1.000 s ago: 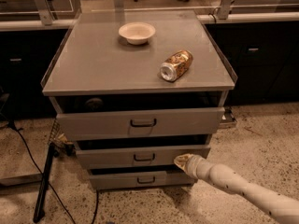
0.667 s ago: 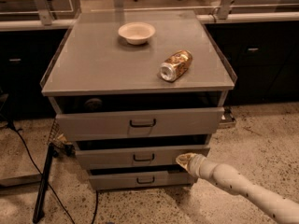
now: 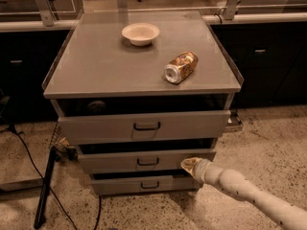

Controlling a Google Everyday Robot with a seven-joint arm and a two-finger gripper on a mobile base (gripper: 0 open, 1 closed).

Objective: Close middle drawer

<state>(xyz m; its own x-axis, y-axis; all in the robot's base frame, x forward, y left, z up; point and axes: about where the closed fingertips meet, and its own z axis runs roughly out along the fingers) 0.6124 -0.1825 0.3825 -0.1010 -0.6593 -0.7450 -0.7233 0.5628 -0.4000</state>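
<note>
The middle drawer (image 3: 144, 161) is a grey metal front with a small dark loop handle (image 3: 147, 162) at its centre. It stands pulled out a little, between the taller top drawer (image 3: 144, 126) and the narrower bottom drawer (image 3: 144, 184). My gripper (image 3: 188, 165) is at the end of the white arm that comes in from the lower right. Its tip rests against the right end of the middle drawer's front.
A white bowl (image 3: 140, 33) and a can lying on its side (image 3: 180, 67) are on the cabinet top (image 3: 105, 71). A dark pole and cables (image 3: 45, 186) lie on the floor at the left. Dark counters stand behind.
The arm has hardly moved against the middle drawer front. The drawers look much the same as before.
</note>
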